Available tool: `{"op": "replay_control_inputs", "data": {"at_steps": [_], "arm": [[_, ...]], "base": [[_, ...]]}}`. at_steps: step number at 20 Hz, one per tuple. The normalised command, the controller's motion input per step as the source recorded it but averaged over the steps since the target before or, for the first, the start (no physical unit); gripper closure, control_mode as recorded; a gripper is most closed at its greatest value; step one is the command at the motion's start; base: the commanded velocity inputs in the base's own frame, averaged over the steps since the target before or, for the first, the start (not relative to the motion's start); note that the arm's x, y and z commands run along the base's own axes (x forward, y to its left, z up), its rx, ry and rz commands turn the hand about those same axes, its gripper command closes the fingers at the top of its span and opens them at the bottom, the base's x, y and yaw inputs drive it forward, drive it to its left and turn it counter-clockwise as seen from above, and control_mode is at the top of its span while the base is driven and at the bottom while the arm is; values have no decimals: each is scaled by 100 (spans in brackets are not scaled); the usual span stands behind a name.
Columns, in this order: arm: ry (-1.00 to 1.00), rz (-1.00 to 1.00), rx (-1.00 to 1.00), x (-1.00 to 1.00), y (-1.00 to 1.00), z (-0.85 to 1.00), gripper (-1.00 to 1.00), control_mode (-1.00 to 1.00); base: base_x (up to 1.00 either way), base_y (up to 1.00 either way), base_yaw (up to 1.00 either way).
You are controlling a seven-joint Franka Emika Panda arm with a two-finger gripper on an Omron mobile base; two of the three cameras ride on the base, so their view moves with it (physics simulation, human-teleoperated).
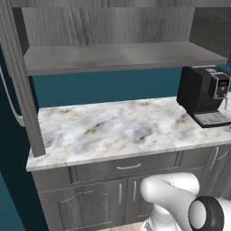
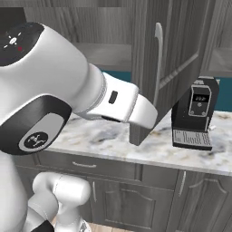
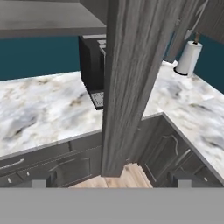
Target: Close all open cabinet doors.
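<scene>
You have an open cabinet door (image 2: 165,68) swung out over the marble surface (image 1: 113,128), edge-on just ahead of your claw (image 3: 112,183), whose tips stand spread wide and empty. A coffee machine (image 2: 195,113) sits beyond the door.

A black coffee machine (image 1: 205,95) stands at the marble counter's (image 1: 113,131) back right corner, with a paper-towel roll (image 3: 189,58) upright by the side wall.
</scene>
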Motion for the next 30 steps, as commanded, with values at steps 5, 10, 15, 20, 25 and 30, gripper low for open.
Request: {"op": "replay_control_inputs", "data": {"at_steps": [5, 10, 15, 20, 25, 30], "arm": [[0, 1, 0, 30, -6, 0, -100, -100], [0, 0, 0, 28, -5, 0, -100, -100], [0, 0, 0, 28, -10, 0, -100, -100], [0, 0, 0, 21, -15, 0, -100, -100], [0, 1, 0, 16, -14, 0, -100, -100], [-2, 1, 0, 19, 0, 0, -100, -100]], "base": [[0, 0, 0], [0, 0, 0], [0, 0, 0], [0, 0, 0], [0, 0, 0], [0, 0, 0]]}}
